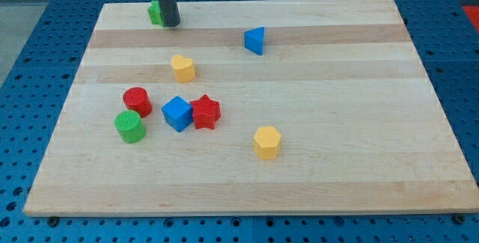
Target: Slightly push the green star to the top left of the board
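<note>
Wooden planks are forming the table (337,183), and nearest the camera at about 5 o'clock of its middle a yellow hexagonal block (267,142) is sitting alone. Further in, at 9 o'clock, a green cylinder (130,126), a red cylinder (137,101), a blue cube (177,114) and a red star (205,112) are clustering, the last two touching. Beyond them a yellow heart-like block (182,68) and a blue triangular block (254,40) are lying apart. Farthest, at 11 o'clock, the green star (155,13) is resting near the table's far left corner, half hidden. My tip (171,24) is pressing just at its 3 o'clock side, probably placed to nudge it leftward. The rod is carrying no end effector, so there is nothing to open or close.
</note>
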`<state>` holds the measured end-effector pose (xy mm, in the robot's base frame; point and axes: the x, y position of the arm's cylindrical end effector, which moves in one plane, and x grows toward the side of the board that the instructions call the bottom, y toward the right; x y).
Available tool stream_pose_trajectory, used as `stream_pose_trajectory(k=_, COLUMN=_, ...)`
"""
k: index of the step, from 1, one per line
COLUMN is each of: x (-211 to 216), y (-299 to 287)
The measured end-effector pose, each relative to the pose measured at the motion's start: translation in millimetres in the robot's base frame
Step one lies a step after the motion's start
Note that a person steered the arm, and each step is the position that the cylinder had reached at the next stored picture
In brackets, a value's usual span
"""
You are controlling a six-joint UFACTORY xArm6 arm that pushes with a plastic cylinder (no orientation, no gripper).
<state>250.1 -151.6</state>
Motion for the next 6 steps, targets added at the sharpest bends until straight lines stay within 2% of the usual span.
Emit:
stream_pose_trajectory(k=1, x=0, y=1)
stream_pose_trajectory(k=2, x=-10, y=36)
stream_pose_trajectory(k=3, x=-16, y=25)
stream_pose_trajectory(k=4, x=-16, y=-18)
stream_pose_trajectory(k=6, x=-16, y=-34)
